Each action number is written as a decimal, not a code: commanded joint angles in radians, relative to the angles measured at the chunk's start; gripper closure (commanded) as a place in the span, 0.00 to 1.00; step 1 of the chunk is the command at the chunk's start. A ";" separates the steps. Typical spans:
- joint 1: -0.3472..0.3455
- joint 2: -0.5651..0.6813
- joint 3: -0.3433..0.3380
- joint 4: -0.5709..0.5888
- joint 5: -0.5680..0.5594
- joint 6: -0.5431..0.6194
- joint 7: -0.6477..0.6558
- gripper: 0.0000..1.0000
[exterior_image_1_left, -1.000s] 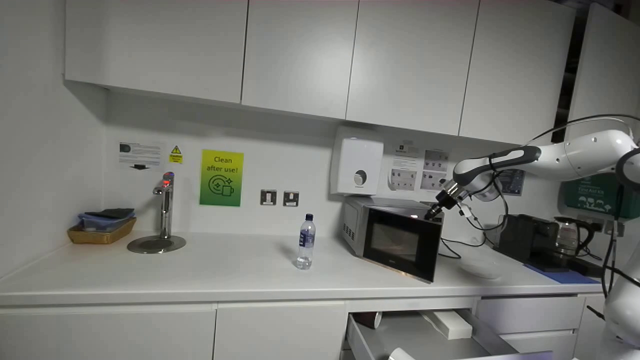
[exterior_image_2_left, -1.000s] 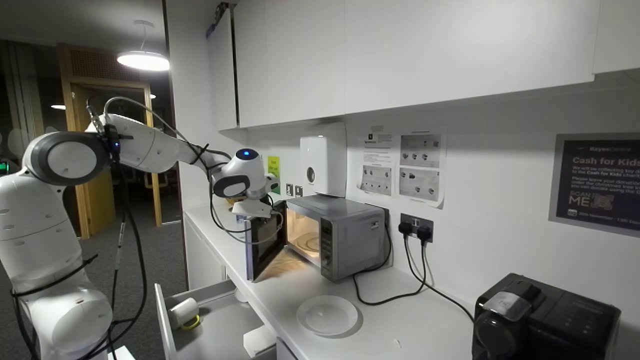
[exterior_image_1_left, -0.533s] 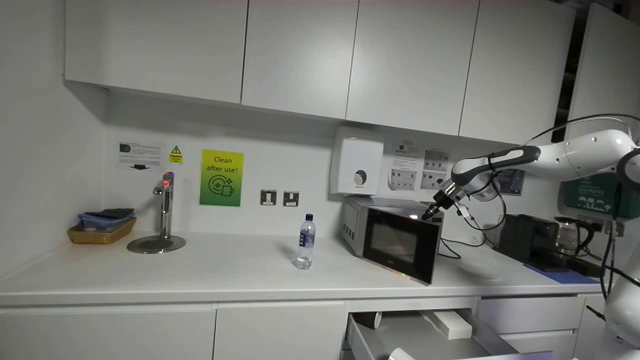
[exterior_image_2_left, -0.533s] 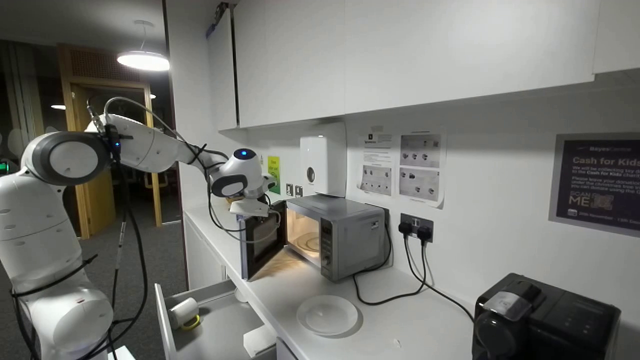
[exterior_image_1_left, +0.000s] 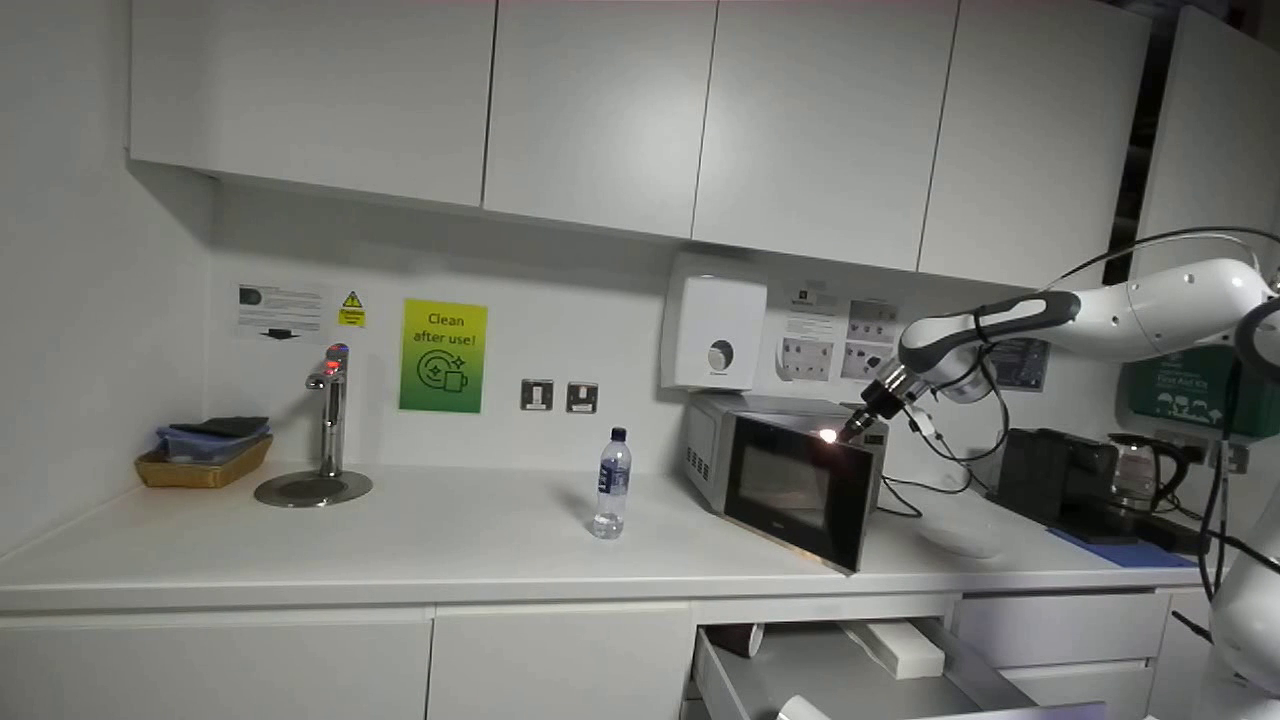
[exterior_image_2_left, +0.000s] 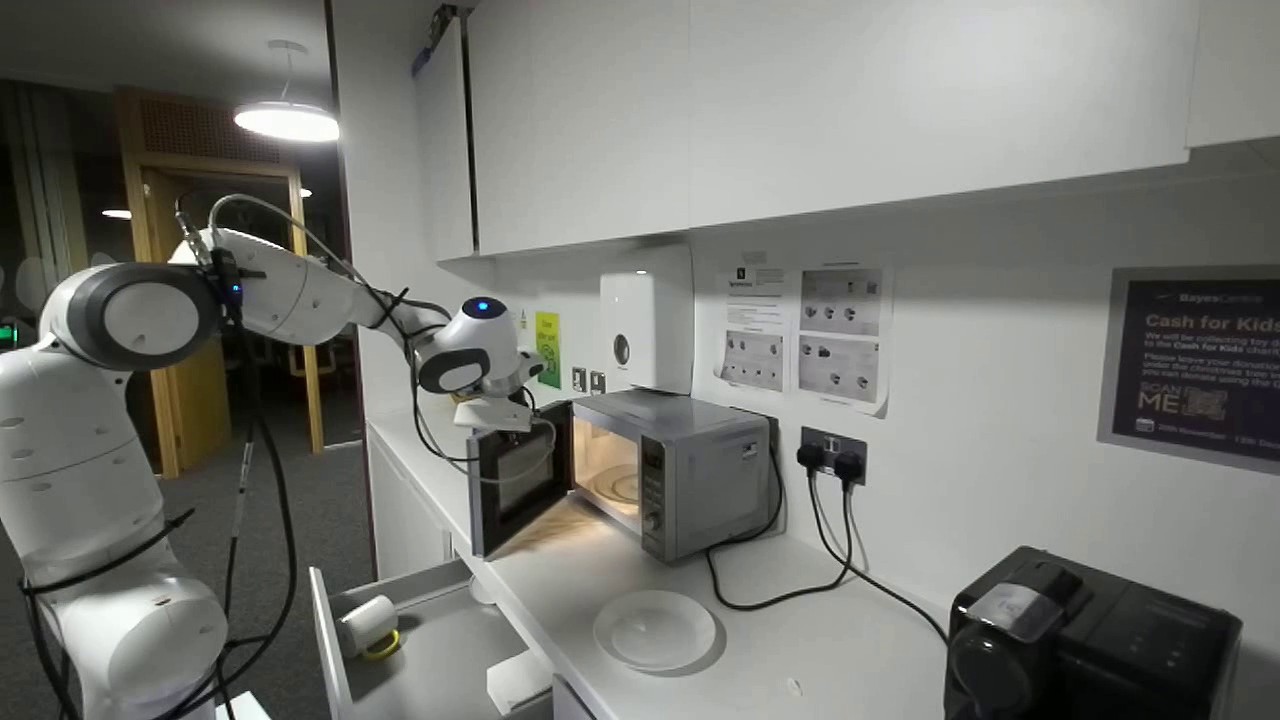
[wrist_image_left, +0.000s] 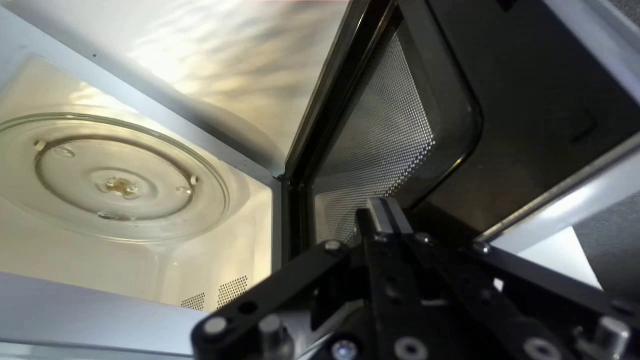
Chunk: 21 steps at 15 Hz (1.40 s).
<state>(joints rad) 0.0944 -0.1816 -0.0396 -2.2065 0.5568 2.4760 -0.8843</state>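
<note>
My gripper (wrist_image_left: 390, 216) is shut, its two pale-edged fingertips together with only a thin dark line between them and no object held. In the wrist view it points at the inner face of the black microwave door (wrist_image_left: 380, 130); whether it touches is unclear. In an exterior view the gripper (exterior_image_1_left: 848, 436) is at the door's top free corner. The door (exterior_image_2_left: 503, 520) stands open, swung out from the grey microwave (exterior_image_2_left: 715, 490). The lit inside holds a glass turntable (wrist_image_left: 120, 172) with nothing on it. The fingertips are hard to see in an exterior view.
A plastic bottle (exterior_image_1_left: 611, 485) stands on the counter beside the microwave. A white plate (exterior_image_2_left: 655, 630) lies on its other side. An open drawer (exterior_image_2_left: 450, 645) below holds a white mug (exterior_image_2_left: 366, 625) and a white box (exterior_image_2_left: 518, 682). A black coffee machine (exterior_image_2_left: 1090, 650) stands farther along. Wall cabinets hang above.
The microwave door has swung a little farther open. The gripper and wrist have moved with its free edge, away from the microwave body. The bottle, plate and drawer have not moved.
</note>
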 joint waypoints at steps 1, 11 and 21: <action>0.008 -0.032 0.003 -0.015 -0.020 -0.027 0.015 1.00; 0.031 -0.019 0.026 -0.001 -0.032 -0.027 0.020 1.00; 0.067 -0.002 0.059 0.033 -0.036 -0.032 0.013 1.00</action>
<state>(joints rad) 0.1482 -0.1811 0.0151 -2.1994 0.5421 2.4759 -0.8843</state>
